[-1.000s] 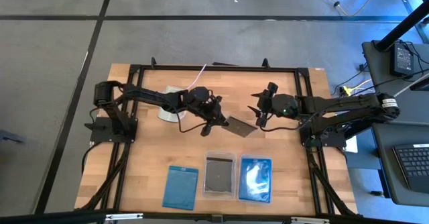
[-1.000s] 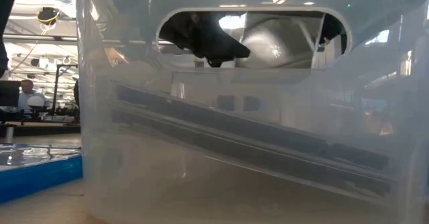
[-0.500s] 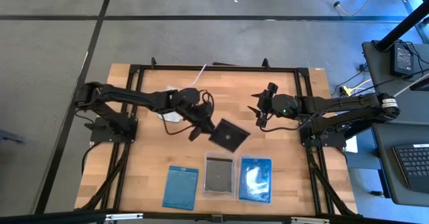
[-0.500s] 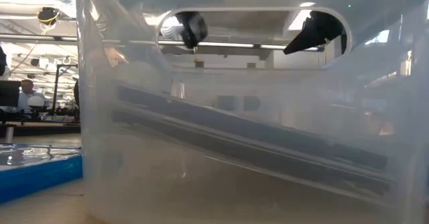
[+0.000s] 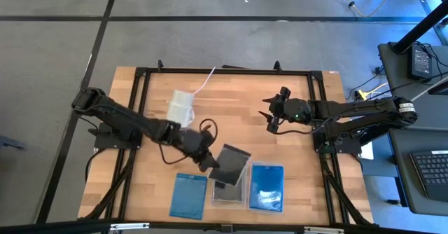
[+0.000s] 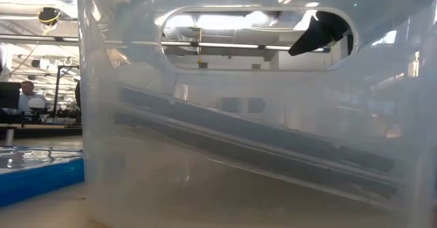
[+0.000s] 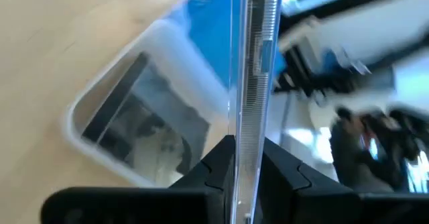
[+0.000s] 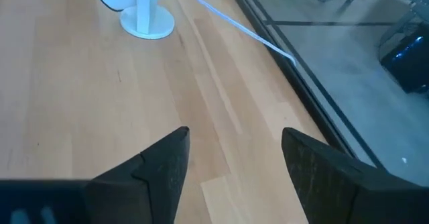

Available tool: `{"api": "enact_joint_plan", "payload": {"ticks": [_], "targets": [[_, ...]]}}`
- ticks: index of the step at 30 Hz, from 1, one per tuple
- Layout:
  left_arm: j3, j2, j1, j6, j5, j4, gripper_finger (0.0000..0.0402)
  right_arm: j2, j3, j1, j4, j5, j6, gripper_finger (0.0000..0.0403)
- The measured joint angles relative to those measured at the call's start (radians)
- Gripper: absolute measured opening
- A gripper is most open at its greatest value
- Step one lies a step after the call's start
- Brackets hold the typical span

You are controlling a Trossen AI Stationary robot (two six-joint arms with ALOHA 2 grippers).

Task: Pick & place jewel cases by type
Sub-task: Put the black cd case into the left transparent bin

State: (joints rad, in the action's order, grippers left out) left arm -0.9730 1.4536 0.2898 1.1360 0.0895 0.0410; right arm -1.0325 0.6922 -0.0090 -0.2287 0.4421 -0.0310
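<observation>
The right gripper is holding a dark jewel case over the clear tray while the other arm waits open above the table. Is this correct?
Not quite: the left gripper holds the dark jewel case over the clear tray, as the high view shows. The right gripper is the one waiting open above the table.

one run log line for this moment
left gripper: holding dark jewel case above clear tray | right gripper: open, idle

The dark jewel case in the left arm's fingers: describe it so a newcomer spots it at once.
Start at the row of cases along the table's near edge. Above the clear middle tray hangs the dark jewel case, pinched by the left gripper. Alone among the cases, it is off the table.
</observation>
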Motion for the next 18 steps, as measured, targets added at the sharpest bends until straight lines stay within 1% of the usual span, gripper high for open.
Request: {"api": "enact_joint_plan", "payload": {"ticks": [4, 7, 9, 13, 18], "targets": [[0.001, 0.0, 0.104, 0.203, -0.203, 0.064, 0.0041, 0.0, 0.0, 0.0, -0.001, -0.039, 0.002, 0.024], [0.0, 0.008, 0.166, 0.312, -0.31, 0.056, 0.0034, 0.0, 0.0, 0.0, -0.001, -0.054, 0.002, 0.024], [0.0, 0.026, 0.201, 0.368, -0.36, 0.056, 0.0033, 0.0, 0.0, 0.0, -0.001, -0.055, 0.002, 0.024], [0.0, 0.082, 0.24, 0.476, -0.392, 0.021, 0.0043, 0.0, 0.0, 0.0, -0.001, -0.055, 0.003, 0.024], [0.0, 0.16, 0.247, 0.537, -0.35, -0.057, 0.0044, 0.0, 0.0, 0.0, -0.002, -0.054, 0.004, 0.024]]}}
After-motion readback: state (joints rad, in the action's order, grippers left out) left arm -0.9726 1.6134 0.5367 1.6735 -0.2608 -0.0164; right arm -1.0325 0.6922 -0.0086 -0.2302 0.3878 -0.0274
